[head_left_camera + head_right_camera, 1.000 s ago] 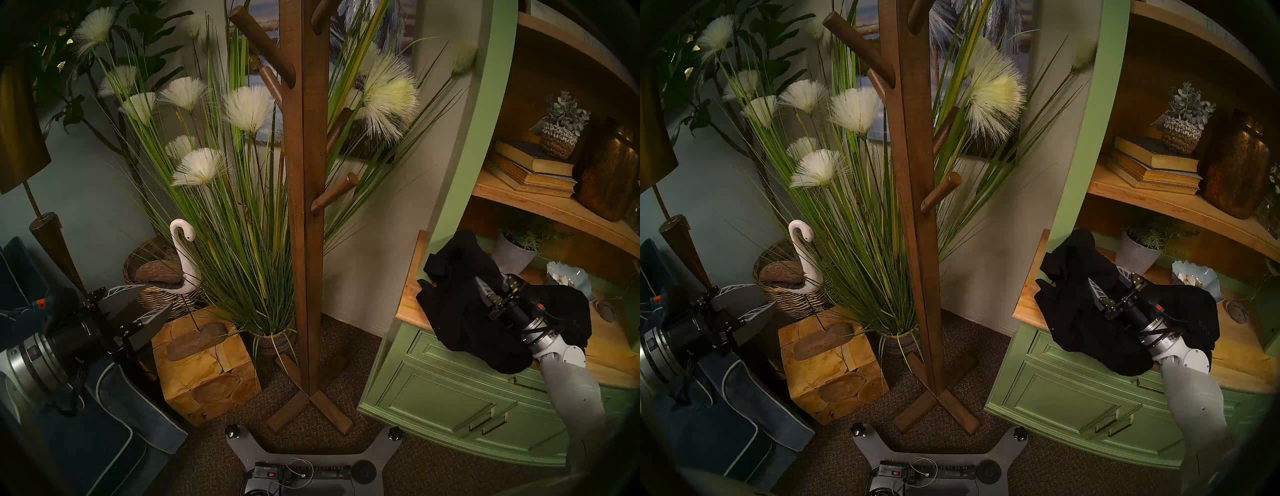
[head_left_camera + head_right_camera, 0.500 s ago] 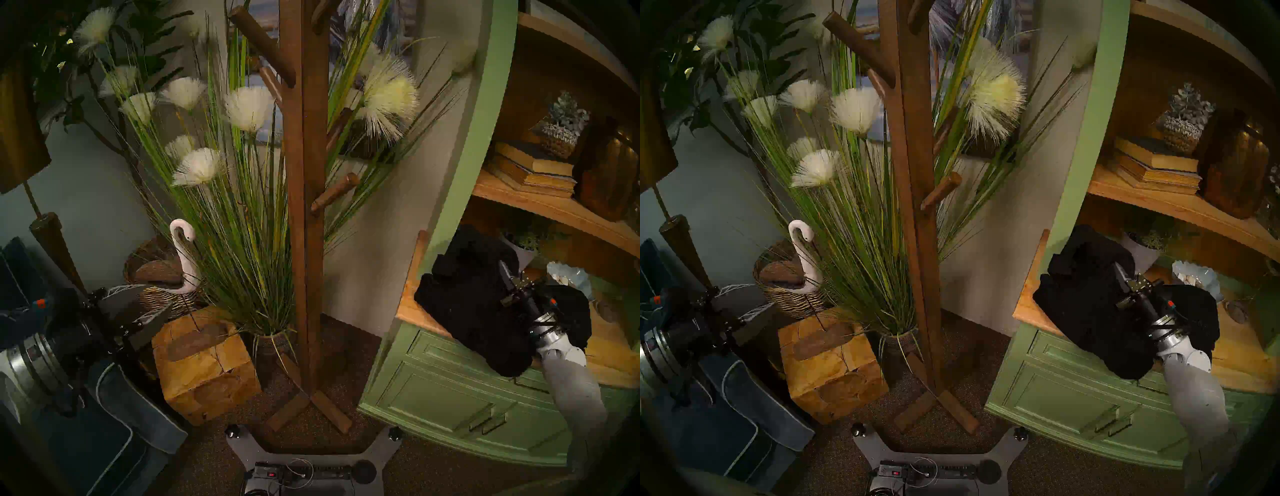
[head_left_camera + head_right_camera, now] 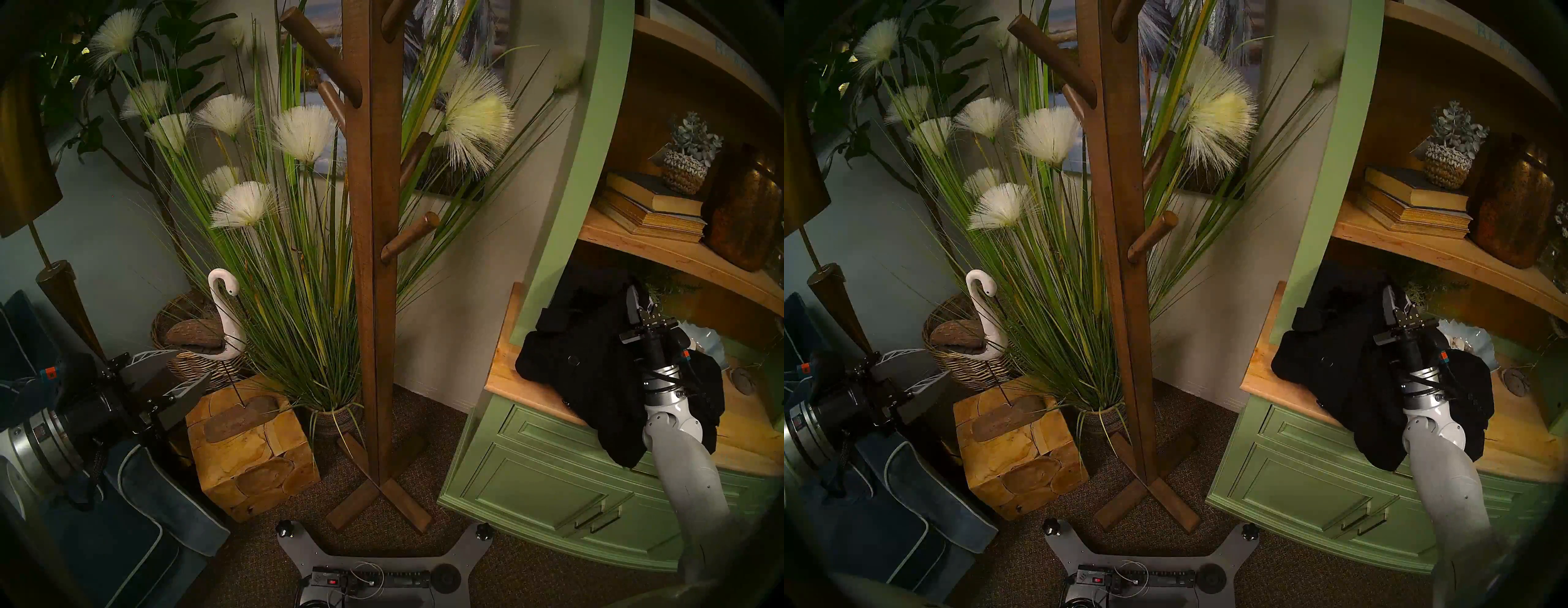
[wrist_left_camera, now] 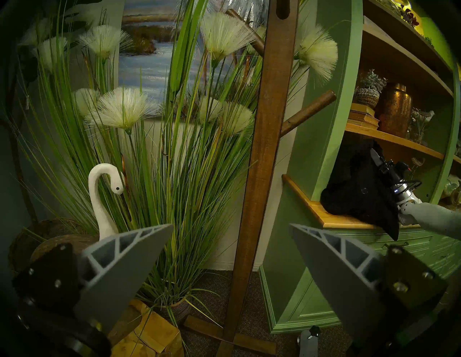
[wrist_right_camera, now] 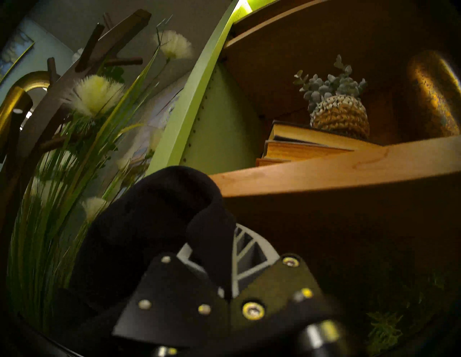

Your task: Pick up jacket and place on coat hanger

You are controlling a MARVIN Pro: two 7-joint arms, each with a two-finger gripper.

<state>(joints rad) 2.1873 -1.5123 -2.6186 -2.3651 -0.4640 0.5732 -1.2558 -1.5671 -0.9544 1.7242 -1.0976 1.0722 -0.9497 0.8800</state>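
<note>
We see the right pincer [image 3: 635, 302] closed on a fold of the black jacket [image 3: 585, 365], which mostly lies on the cabinet's bench [image 3: 502, 378], well apart from the coat hanger [image 3: 373, 254]; such a thin pinch may slip, or the cloth may catch the shelf [image 3: 679, 254] above; the left pincer [image 4: 230, 239] waits open.

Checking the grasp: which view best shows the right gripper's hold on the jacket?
Right wrist view: the jacket is pinched in the right gripper. Head views and the left wrist view show only the gripper's back against the fabric.

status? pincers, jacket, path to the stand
Right pincer shut on jacket, part lifted, rest draped on green cabinet's counter. Left pincer open, empty. Coat stand bare; cabinet's green upright between.
</note>
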